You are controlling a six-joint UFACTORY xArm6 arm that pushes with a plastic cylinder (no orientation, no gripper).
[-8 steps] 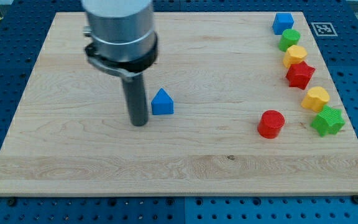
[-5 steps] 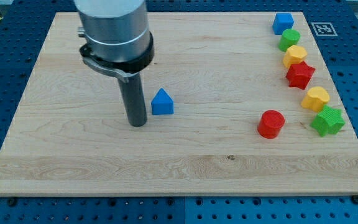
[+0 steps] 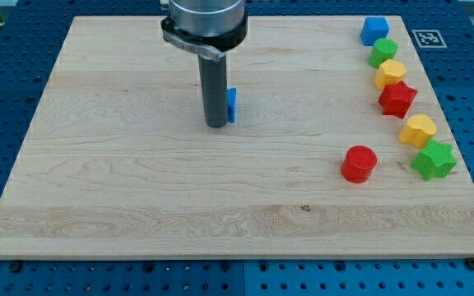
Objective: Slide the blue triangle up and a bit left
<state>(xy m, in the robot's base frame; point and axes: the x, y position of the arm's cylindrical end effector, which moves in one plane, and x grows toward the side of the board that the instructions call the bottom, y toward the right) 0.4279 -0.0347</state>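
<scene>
The blue triangle [image 3: 232, 105] is at the upper middle of the wooden board [image 3: 138, 205]. Only a narrow blue strip of it shows, since my dark rod stands in front and hides the rest. My tip [image 3: 216, 126] rests on the board at the triangle's lower left, touching or almost touching it.
A column of blocks runs down the view's right: blue cube [image 3: 374, 30], green block [image 3: 383, 52], yellow block [image 3: 390, 73], red star [image 3: 397, 99], yellow block [image 3: 419, 130], green star [image 3: 433, 159]. A red cylinder [image 3: 358, 163] sits left of the green star. A fiducial tag [image 3: 425, 38] is at the top right corner.
My tip has moved from the triangle's left to the right and up. The blue triangle now lies higher on the board and slightly to the right, mostly hidden behind the rod.
</scene>
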